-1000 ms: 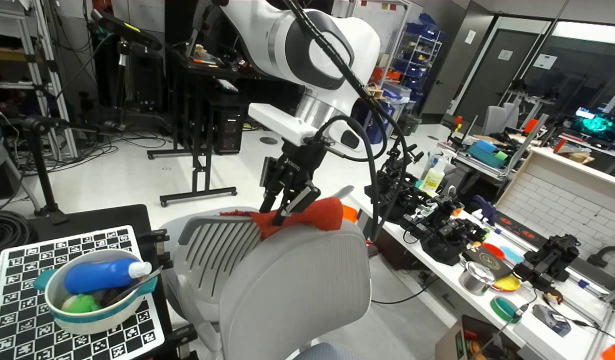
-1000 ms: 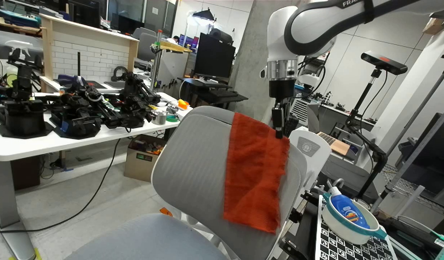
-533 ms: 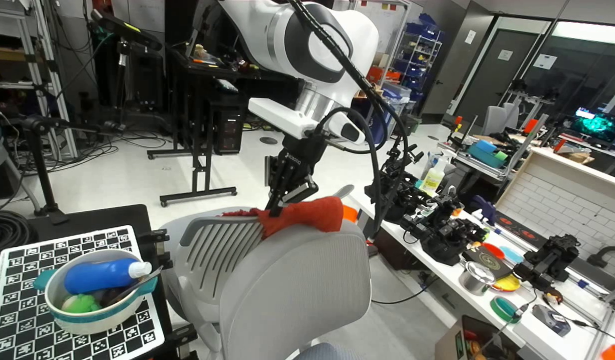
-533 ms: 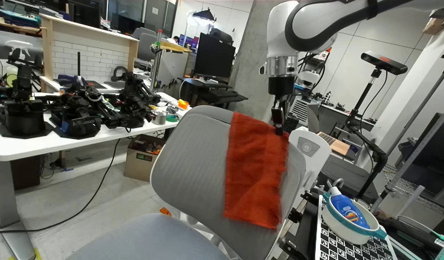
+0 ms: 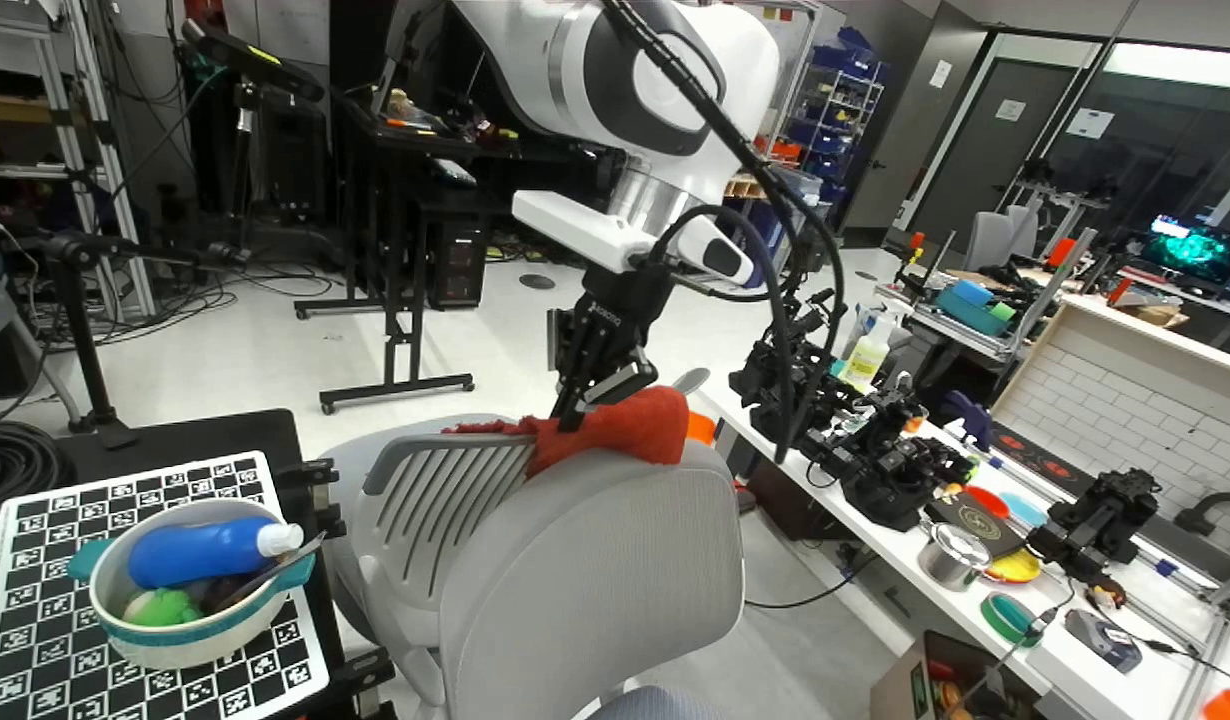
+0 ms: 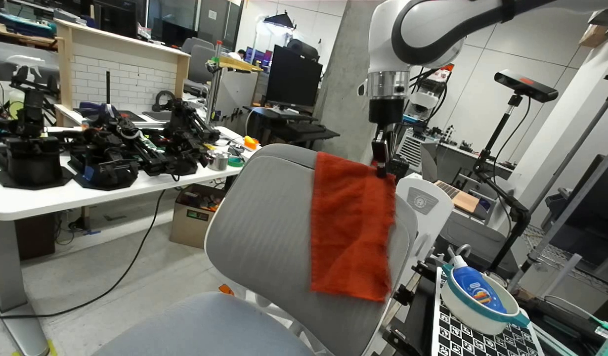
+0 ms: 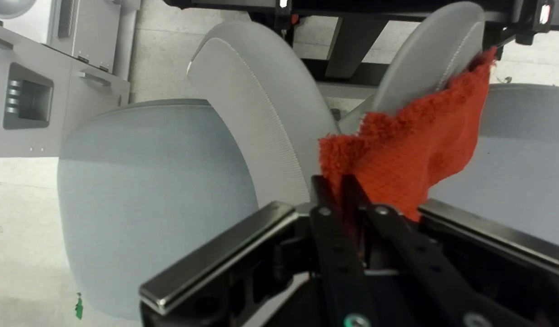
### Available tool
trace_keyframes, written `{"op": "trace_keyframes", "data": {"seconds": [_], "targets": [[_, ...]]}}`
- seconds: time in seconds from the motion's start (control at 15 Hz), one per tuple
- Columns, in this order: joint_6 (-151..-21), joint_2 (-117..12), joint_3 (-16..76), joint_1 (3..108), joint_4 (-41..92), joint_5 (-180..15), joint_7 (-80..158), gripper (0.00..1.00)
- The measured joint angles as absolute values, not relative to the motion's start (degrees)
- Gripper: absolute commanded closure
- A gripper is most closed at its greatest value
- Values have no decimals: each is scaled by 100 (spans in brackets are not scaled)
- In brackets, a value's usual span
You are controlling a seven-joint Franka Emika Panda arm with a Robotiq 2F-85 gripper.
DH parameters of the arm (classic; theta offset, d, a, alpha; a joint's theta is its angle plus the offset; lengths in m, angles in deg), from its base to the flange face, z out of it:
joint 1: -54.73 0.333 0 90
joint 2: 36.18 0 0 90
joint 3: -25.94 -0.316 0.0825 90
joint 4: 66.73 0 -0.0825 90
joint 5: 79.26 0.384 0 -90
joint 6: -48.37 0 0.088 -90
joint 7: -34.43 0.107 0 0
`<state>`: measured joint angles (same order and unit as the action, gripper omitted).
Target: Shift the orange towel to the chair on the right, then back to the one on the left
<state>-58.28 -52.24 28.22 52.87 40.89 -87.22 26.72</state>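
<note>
The orange towel (image 6: 351, 232) hangs over the backrest of a grey chair (image 6: 264, 212), on its seat side. In an exterior view this chair shows from behind, with a slatted back (image 5: 440, 510), and most of the towel (image 5: 620, 425) is hidden behind the backrests. My gripper (image 5: 568, 415) points down and is shut on the towel's top edge; it shows there too in an exterior view (image 6: 381, 172). In the wrist view the fingers (image 7: 335, 181) pinch a frayed corner of the towel (image 7: 416, 159). The second grey chair (image 5: 595, 570) stands back to back with the towel's chair.
Beside the chairs a black frame carries a checkered board (image 5: 50, 560) with a pot (image 5: 190, 645) holding a blue bottle. A white table (image 6: 185, 180) with several black robot arms stands to the other side. The second chair's backrest (image 7: 261, 109) is close beside the fingers.
The gripper's fingers were apart at the towel one second ago and have closed on it. The gripper has risen a little, and the towel's lower edge has moved up with it.
</note>
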Motion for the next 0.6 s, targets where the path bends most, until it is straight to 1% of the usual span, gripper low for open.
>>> {"op": "trace_keyframes", "data": {"seconds": [0.33, 0.6], "targets": [[-5633, -5250, 3066, 4810, 3285, -8677, 2283, 97], [-5588, -5430, 3131, 4562, 2950, -8669, 2164, 97]]}}
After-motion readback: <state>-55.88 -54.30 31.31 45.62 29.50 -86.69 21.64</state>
